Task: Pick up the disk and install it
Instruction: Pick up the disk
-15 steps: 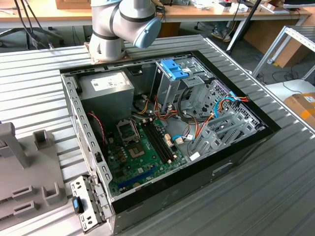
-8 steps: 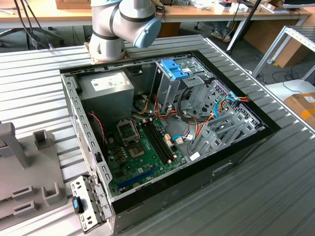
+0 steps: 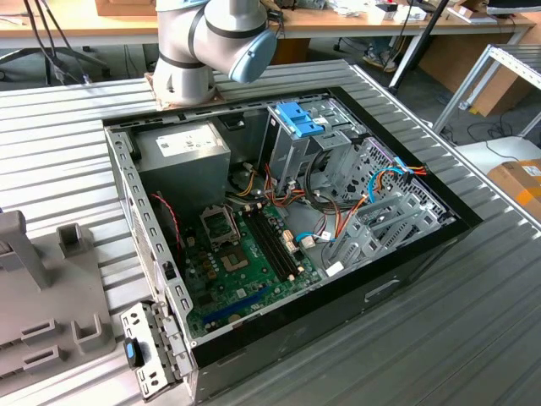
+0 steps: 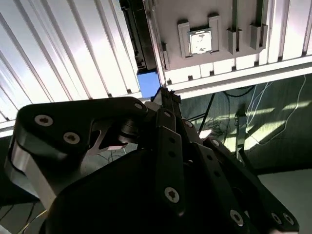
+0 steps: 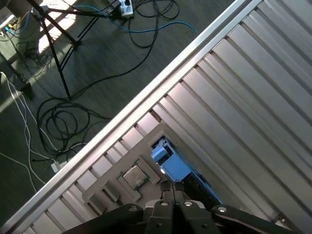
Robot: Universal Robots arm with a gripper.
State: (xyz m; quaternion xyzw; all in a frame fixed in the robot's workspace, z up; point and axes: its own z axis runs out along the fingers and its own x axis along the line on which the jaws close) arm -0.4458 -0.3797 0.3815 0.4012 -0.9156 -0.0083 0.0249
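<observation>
Looking through both wrist views, I see the gripper point(image 5: 170, 186) point(image 4: 168, 96) and the disk point(image 5: 174, 166) point(image 4: 141, 48). The gripper's fingers are drawn together; I cannot tell whether they pinch the blue tab. The disk stands on edge along the side of the grey fixture point(image 5: 113, 184) point(image 4: 204, 14). It is just beside a chip point(image 5: 136, 176) point(image 4: 200, 41) seated in that fixture, near the edge of the ribbed table point(image 5: 253, 87) point(image 4: 63, 53). In the exterior view the open case point(image 3: 406, 283) lies on the table, with the arm point(image 3: 199, 46) based at its far side.
</observation>
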